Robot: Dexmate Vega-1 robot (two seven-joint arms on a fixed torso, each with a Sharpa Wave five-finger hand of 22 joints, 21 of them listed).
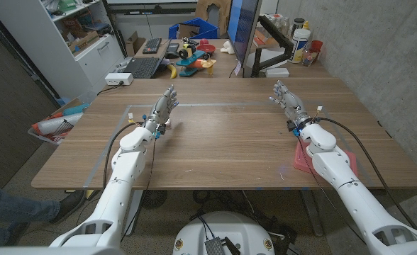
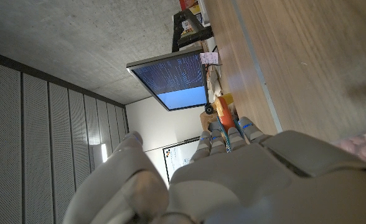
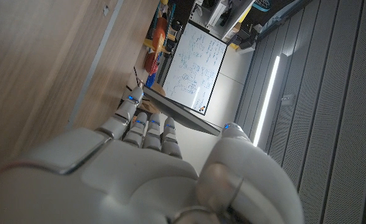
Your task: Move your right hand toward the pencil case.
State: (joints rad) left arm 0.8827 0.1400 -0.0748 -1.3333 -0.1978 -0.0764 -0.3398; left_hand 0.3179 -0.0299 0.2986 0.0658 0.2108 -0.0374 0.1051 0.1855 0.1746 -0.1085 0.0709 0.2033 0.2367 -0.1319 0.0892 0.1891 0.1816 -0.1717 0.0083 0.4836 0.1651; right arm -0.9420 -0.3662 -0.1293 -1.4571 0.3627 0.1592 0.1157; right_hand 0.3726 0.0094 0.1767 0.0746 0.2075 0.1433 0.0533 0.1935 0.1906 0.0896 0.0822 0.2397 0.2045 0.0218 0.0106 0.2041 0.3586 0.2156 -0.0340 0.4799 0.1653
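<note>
The pink pencil case (image 1: 302, 157) lies on the wooden table (image 1: 223, 142) near its front right, partly hidden under my right forearm. My right hand (image 1: 286, 99) is further back on the table than the case, fingers stretched out and apart, holding nothing. My left hand (image 1: 164, 108) stands on the left side of the table with its fingers extended towards the far edge, also empty. In the wrist views, the palms of the left hand (image 2: 245, 174) and the right hand (image 3: 139, 168) show with their fingers straight.
A monitor (image 1: 241, 32) stands at the table's far edge, with bottles and cups (image 1: 304, 44) to its right. A keyboard (image 1: 142, 67) and toys (image 1: 194, 55) lie on a desk behind. A thin tape outline (image 1: 132, 108) marks the table. A person's leg (image 1: 10, 207) is at the lower left.
</note>
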